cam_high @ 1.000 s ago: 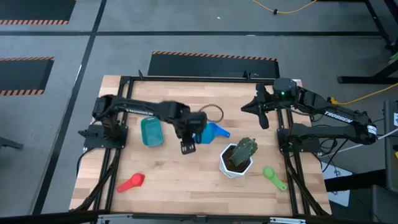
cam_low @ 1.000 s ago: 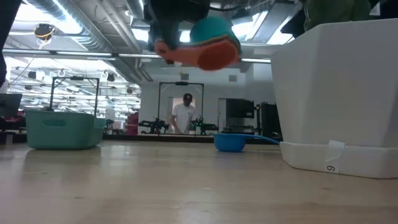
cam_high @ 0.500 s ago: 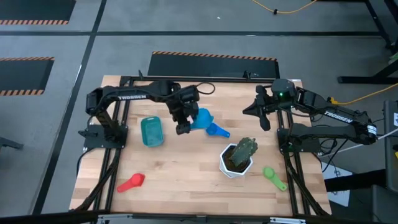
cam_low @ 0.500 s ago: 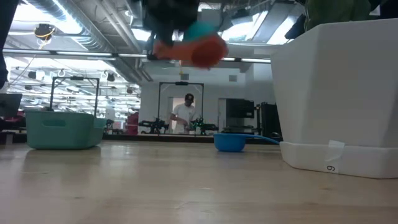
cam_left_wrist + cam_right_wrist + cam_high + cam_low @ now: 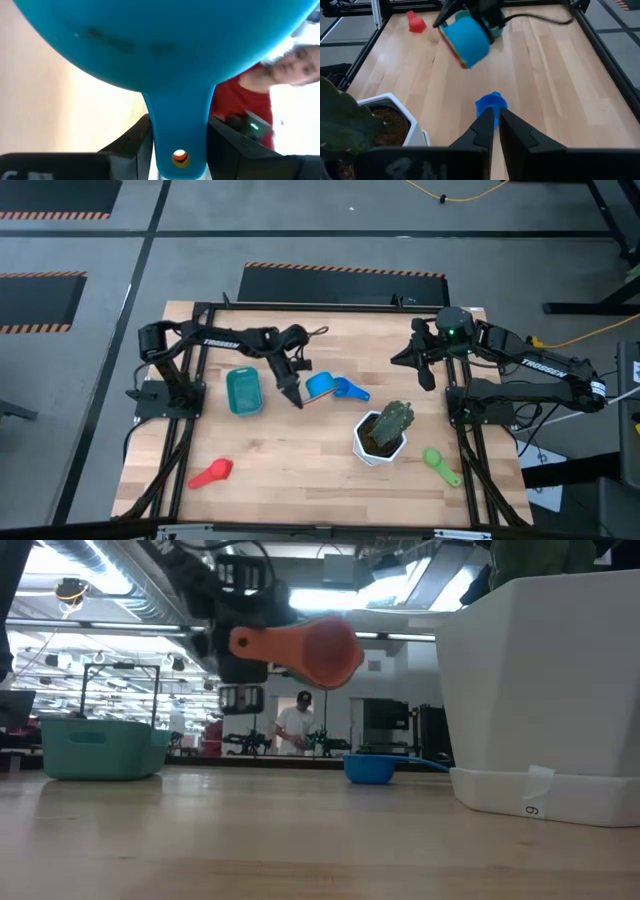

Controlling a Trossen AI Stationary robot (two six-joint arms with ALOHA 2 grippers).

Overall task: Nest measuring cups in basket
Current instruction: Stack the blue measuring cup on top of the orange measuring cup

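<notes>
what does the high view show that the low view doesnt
Only the high view shows the red cup near the table's front left, the green cup at front right, the plant seen from above, and the right gripper waiting at the right rear. Only the low view shows the orange underside of the carried stack and a person in the room behind. Both show the teal basket, the white pot, the blue cup lying on the table, and the left gripper holding the stacked cups in the air.
</notes>
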